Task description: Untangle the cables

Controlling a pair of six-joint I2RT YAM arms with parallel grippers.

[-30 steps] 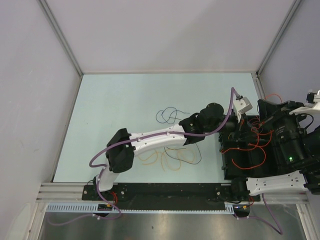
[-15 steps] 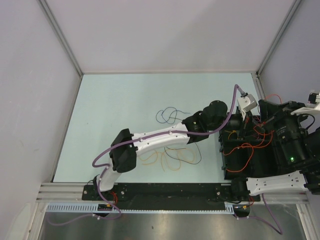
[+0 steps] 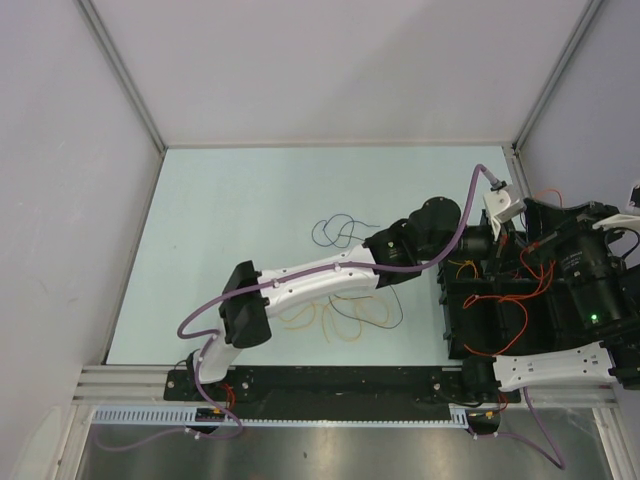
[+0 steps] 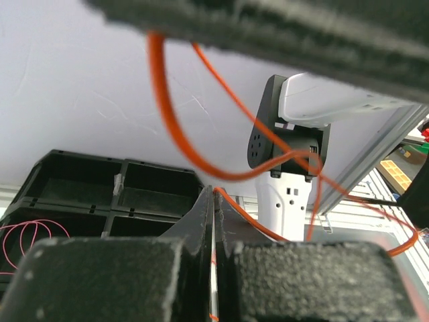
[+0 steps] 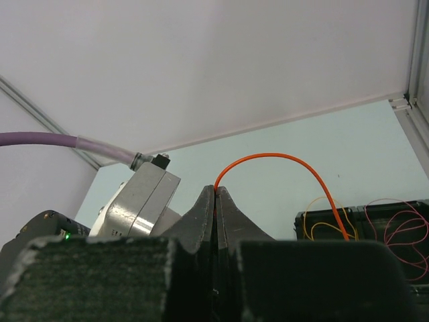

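A red-orange cable (image 4: 167,127) runs between both grippers. My left gripper (image 4: 213,193) is shut on it, the strand leaving its tips to the right. My right gripper (image 5: 216,190) is also shut on this cable (image 5: 288,156), which arcs up and right from its tips. From above, both grippers meet over the black tray (image 3: 480,325), where the red-orange cable (image 3: 505,300) hangs in loops. On the table lie a dark blue cable (image 3: 335,230), orange-yellow cables (image 3: 320,320) and a black cable (image 3: 392,312), partly under the left arm (image 3: 310,280).
The black tray (image 4: 100,178) has several compartments; one holds a pink wire (image 4: 27,235). In the right wrist view neighbouring compartments hold yellow wire (image 5: 314,221) and pink wire (image 5: 402,231). The left wrist camera (image 5: 141,198) sits close beside the right gripper. Cage posts border the table.
The left arm has reached further right toward the tray, and the right arm has barely moved. The red-orange cable loops over the tray have changed shape. Both grippers stay shut.
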